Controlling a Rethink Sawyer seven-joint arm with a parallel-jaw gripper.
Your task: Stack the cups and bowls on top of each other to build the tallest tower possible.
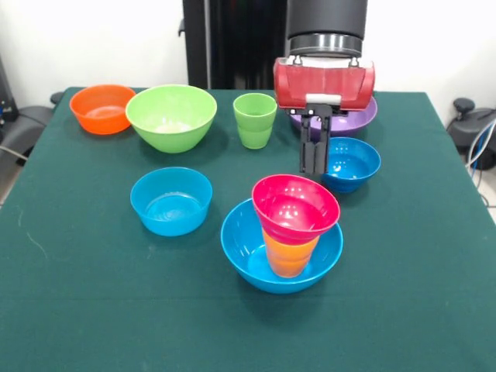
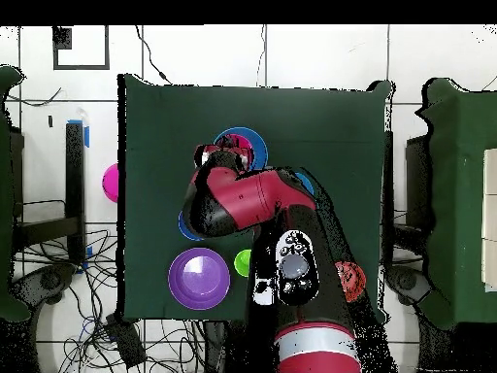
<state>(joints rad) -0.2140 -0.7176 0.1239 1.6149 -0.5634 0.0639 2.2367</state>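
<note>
A tower stands near the table's front middle: a large blue bowl [image 1: 248,252] holds the orange-yellow cup [image 1: 288,256], and the small pink-red bowl [image 1: 294,208] sits tilted on the cup. My gripper [image 1: 314,167] hangs just behind the tower, beside a small blue bowl [image 1: 350,163], with its fingers close together and empty. The light green cup [image 1: 255,120], lime green bowl [image 1: 171,116], small orange bowl [image 1: 102,108] and second small blue bowl [image 1: 171,200] stand apart. The purple bowl [image 1: 363,118] is partly hidden behind my wrist. In the overhead view my arm [image 2: 252,199] covers most bowls; the purple bowl [image 2: 199,278] shows.
The dark green table cloth [image 1: 77,310] has free room along the front edge and at the right front. The robot's black pedestal [image 1: 232,43] stands at the far side. Cables and black equipment surround the table in the overhead view.
</note>
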